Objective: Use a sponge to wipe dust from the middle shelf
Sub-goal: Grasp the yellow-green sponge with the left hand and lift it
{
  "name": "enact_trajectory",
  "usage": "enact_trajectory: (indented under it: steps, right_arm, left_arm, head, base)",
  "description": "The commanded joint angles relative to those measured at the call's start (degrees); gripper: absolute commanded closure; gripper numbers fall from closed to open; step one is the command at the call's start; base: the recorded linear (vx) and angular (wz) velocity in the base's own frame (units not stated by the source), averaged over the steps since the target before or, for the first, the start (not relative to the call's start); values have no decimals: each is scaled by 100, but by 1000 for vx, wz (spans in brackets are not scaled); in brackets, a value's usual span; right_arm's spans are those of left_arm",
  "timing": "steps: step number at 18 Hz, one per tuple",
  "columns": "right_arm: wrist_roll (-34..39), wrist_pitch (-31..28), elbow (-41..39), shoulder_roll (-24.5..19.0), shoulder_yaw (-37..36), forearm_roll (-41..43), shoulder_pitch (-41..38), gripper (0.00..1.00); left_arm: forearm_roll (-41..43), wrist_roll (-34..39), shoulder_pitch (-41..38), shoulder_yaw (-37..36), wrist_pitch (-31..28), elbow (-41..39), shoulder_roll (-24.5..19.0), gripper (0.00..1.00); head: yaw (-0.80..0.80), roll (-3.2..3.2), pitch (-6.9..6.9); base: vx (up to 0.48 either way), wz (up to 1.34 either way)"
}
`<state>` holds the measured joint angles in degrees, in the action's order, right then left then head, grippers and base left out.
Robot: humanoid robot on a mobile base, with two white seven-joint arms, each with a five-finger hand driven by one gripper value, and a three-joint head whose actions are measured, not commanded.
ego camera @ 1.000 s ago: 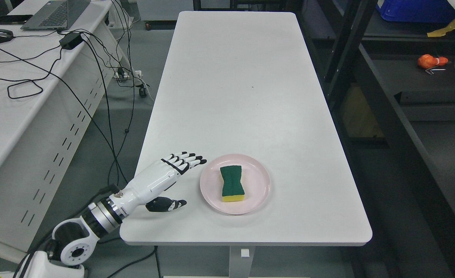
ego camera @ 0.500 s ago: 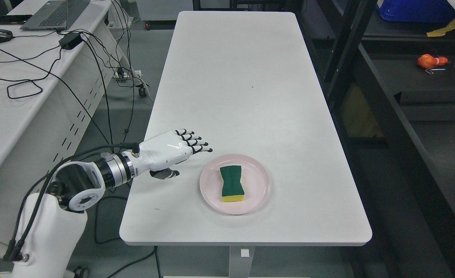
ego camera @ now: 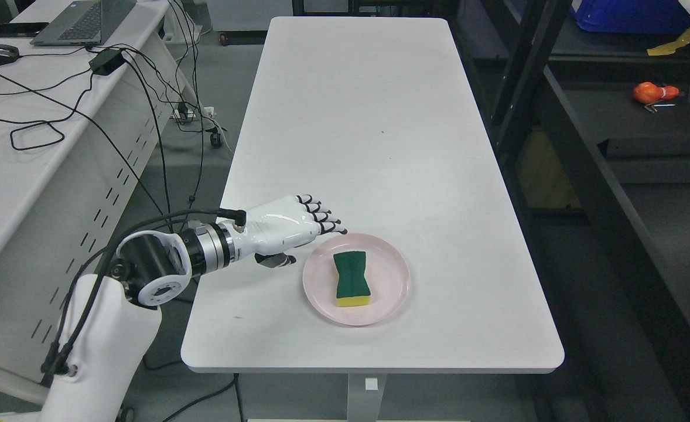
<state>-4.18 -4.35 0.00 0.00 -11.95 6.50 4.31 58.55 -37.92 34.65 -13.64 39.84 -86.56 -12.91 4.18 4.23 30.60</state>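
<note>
No text, labels or numbers legible

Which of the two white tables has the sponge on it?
The long white table straight ahead: the sponge lies on a pink plate near its front edge, beside the open left hand. The other table, far left, carries cables and a laptop.

White rect table (ego camera: 374, 117), rounded corners, runs lengthwise away from cam. Only item directly on it: pink plate (ego camera: 390, 293), near front edge, approx centre widthwise. Rest of top bare exc. a few small dark specks, e.g. one mid-table, one front-left. Single white leg visible under front edge.
</note>
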Motion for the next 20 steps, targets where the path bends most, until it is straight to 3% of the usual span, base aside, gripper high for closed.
enact_trajectory:
  steps: [1, 13, 20]
  right_arm:
    - [-4, -5, -100, 100, 0, 0, 0, 0]
    - [-4, -5, -100, 100, 0, 0, 0, 0]
    - [-4, -5, -100, 100, 0, 0, -9, 0]
  left_arm:
    - [51, 22, -81, -596, -2, 551, 596, 24]
    - [227, 30, -55, -491, -90, 1220, 878, 28]
    - [183, 30, -37, -193, -73, 1264, 904, 47]
  head:
    - [0, 0, 0]
    - [0, 0, 0]
    - [0, 0, 0]
  base:
    - [0, 0]
    - [0, 0]
    - [0, 0]
